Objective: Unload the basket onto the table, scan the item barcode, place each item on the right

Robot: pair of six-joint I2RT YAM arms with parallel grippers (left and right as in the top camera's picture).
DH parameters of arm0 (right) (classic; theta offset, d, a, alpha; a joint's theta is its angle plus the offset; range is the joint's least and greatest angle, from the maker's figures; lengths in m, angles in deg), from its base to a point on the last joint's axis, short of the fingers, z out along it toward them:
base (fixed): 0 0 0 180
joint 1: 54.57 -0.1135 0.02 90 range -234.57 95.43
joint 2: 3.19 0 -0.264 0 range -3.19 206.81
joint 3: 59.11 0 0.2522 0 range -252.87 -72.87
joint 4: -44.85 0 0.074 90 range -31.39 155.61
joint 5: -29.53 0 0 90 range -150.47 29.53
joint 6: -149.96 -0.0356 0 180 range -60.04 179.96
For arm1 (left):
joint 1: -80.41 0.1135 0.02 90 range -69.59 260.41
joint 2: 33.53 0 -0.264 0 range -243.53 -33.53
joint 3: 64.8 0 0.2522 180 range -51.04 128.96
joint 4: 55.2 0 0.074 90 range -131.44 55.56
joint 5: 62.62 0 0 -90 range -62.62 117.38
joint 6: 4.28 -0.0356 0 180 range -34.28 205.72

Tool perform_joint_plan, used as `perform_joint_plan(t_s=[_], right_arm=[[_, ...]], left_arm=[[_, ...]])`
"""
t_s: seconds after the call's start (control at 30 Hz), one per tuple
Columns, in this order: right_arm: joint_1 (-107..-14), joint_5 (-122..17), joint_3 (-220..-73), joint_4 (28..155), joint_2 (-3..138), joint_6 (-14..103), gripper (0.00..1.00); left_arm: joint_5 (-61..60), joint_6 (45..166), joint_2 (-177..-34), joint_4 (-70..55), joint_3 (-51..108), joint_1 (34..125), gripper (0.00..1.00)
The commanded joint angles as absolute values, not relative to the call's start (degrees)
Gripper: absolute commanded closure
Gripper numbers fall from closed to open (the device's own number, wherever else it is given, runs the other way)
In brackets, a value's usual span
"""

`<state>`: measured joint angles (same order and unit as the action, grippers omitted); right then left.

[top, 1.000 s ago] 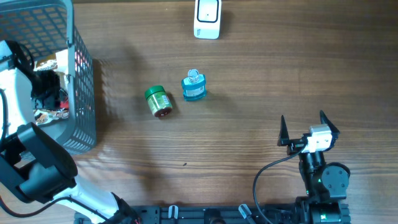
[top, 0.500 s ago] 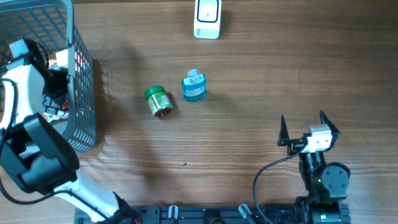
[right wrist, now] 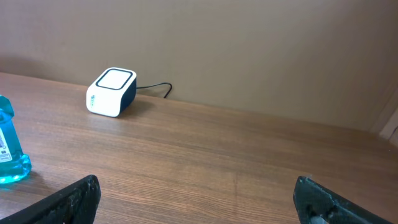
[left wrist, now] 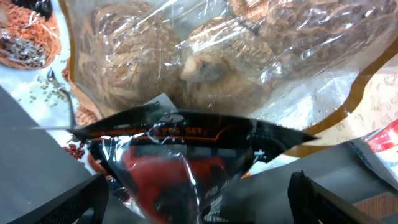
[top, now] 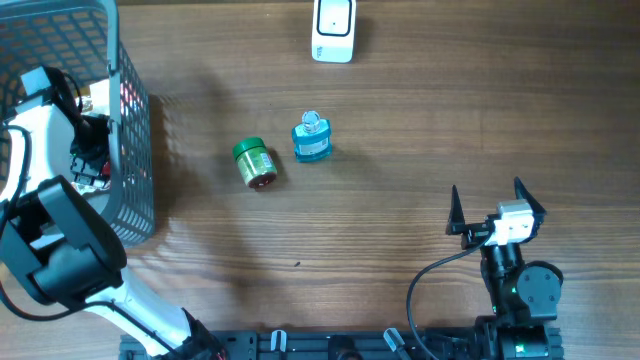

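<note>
— Looking overhead, which arm is placed nearer?
— The left end effector, set inside the basket at upper left. The right end effector is held wide open at lower right, well apart.
— And from the left wrist?
— A black-and-red packet is seen between the spread fingers, ungripped, its sealed edge lying across the frame.
— The right wrist?
— The scanner is shown upper left, across the bench.

The left arm pairs bulky black housings with glossy white shells. The black right arm bears a white wrist block, a looping black cable, and a black, pointed-fingered right gripper.
</note>
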<state>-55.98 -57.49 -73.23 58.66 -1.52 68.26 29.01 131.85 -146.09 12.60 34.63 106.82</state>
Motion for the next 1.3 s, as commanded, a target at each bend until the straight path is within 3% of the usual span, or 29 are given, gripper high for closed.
perform_joint_plan(t_s=[0.0, 0.17, 0.37, 0.57, 0.7, 1.27], right_arm=[[-56.0, -56.5, -73.2, 58.5, -1.5, 68.9, 0.00], [-56.0, -56.5, -73.2, 58.5, -1.5, 69.0, 0.00], [-56.0, -56.5, -73.2, 58.5, -1.5, 69.0, 0.00], [-56.0, -56.5, -73.2, 58.5, -1.5, 69.0, 0.00], [-56.0, -56.5, -73.2, 58.5, -1.5, 69.0, 0.00], [-56.0, -56.5, -73.2, 58.5, -1.5, 69.0, 0.00]], left_arm=[[29.8, 131.4, -147.9, 12.4, 34.3, 106.9, 0.13], [29.8, 131.4, -149.2, 12.4, 34.3, 106.9, 0.20], [29.8, 131.4, -149.6, 12.4, 34.3, 106.9, 0.51], [28.2, 131.3, -149.6, 12.5, 34.3, 106.9, 0.53], [26.5, 131.3, -149.6, 12.4, 34.3, 106.9, 0.64], [26.3, 131.3, -147.0, 12.2, 35.0, 106.9, 0.80]])
